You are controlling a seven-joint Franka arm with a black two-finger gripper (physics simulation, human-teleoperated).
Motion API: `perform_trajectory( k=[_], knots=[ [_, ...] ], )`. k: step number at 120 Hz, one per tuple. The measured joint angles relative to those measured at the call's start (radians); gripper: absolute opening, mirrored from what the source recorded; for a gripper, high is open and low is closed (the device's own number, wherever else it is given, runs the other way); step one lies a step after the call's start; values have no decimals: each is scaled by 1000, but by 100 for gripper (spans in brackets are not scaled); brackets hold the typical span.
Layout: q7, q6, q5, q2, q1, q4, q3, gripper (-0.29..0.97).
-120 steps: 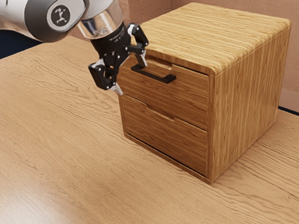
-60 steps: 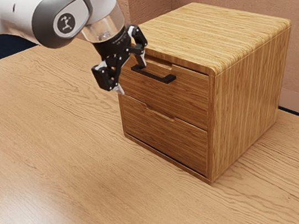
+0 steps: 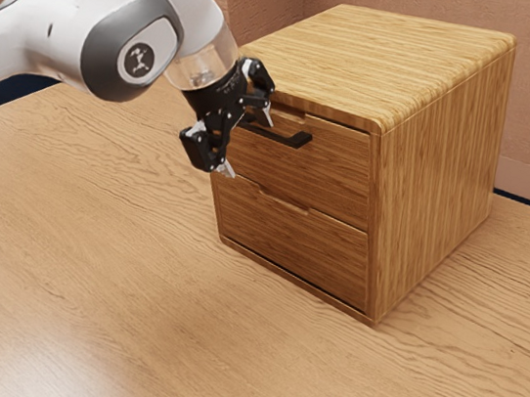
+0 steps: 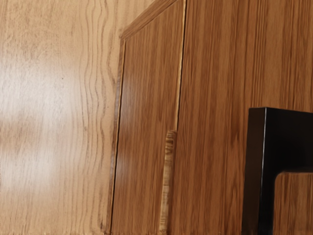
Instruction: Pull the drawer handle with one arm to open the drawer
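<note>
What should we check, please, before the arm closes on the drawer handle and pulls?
1. Gripper open: ok.
2. Fingers on both sides of the handle: cannot tell; the hand sits at the bar's end nearer the arm.
3. Handle close before the wrist camera: ok.
4. Top drawer shut, its front level with the lower drawer: ok.
5. Cabinet standing flat on the table: ok.

Arm (image 3: 120,35) outstretched — jaws wide apart
</note>
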Motion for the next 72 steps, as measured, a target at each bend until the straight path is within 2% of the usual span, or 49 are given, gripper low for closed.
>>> perform_trajectory(
  k=[30, 72],
  knots=[
    [-19, 2, -1, -19, -46, -49, 1, 68],
    [-47, 11, 18, -155, -63, -206, -1, 68]
  ],
)
